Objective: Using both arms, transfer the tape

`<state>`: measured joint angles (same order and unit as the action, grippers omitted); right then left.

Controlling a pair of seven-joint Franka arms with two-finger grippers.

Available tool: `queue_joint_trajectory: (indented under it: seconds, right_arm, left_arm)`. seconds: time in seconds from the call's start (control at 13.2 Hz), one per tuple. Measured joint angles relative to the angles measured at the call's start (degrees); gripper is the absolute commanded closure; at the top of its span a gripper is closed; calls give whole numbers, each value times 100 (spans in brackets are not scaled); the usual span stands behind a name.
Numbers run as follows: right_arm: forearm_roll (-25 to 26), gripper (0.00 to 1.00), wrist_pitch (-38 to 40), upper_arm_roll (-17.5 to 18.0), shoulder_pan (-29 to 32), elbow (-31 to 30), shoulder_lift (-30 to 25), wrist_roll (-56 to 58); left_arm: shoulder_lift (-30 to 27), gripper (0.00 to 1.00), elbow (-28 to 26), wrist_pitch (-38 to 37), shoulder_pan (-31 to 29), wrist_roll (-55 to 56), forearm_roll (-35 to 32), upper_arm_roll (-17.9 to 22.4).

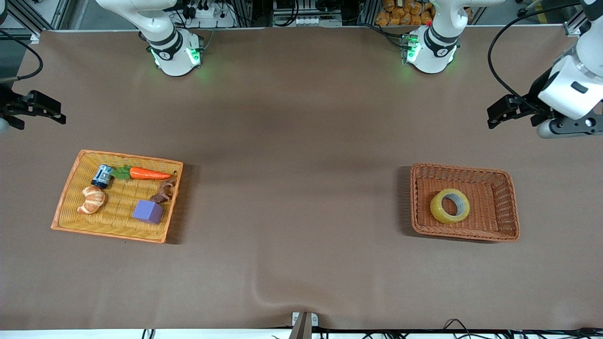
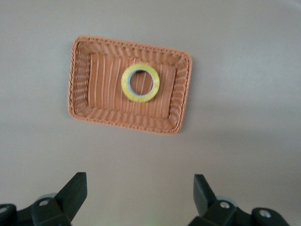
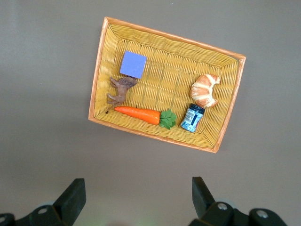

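Left tool (image 2: 136,197) spread, aloft | tape (image 1: 450,206) in brown basket (image 1: 506,207)

High front camera faces both bases; wrist cameras look down on baskets.

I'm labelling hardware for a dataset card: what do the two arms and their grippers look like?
Both arms are glossy white with dark grey joint bands; their bases glow green. The left arm ends in a black two-finger left gripper fed by a black cable. The right gripper is black too, with blunt wedge-shaped fingers.
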<state>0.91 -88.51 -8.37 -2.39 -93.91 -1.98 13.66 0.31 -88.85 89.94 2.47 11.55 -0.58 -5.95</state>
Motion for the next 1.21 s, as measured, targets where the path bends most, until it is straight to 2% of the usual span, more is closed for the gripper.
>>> queue_joint_trajectory:
  seconds: [0.23,1.21]
  right_arm:
    - [9,0,28,-62,26,20,0,2]
    - [-3,0,65,-72,40,20,35,5]
  left_arm:
    - [-303,0,-422,289,15,-3,1,30]
    - [-269,0,-427,120,66,-7,3,118]
